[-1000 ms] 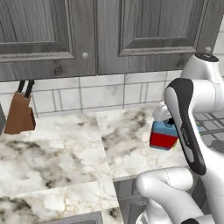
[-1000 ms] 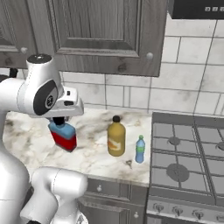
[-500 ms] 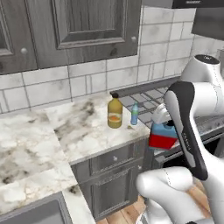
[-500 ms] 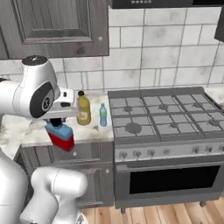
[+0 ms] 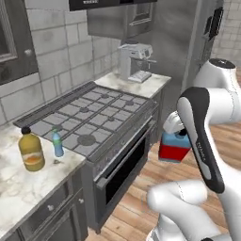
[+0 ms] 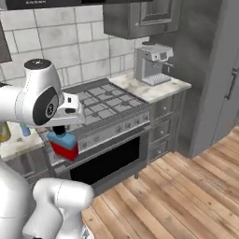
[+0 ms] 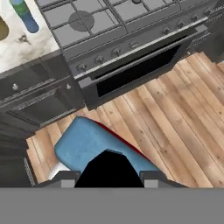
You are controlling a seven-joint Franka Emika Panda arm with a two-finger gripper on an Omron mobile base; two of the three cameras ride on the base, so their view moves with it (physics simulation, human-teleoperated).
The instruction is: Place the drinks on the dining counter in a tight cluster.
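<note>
Base has swung from the tiled counter toward the stove (image 5: 89, 124); fingers (image 6: 60, 135) stay clenched on the flask (image 5: 174, 147), carried over the floor, with amber bottle (image 5: 31, 150) and slim bottle (image 5: 57, 143) left behind for later trips.

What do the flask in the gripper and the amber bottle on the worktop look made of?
Blue flask: opaque, matte, probably plastic, with a red label band. Amber bottle: translucent golden body with a soft sheen, glass or clear plastic; black cap. Worktop: veined marble look.
</note>
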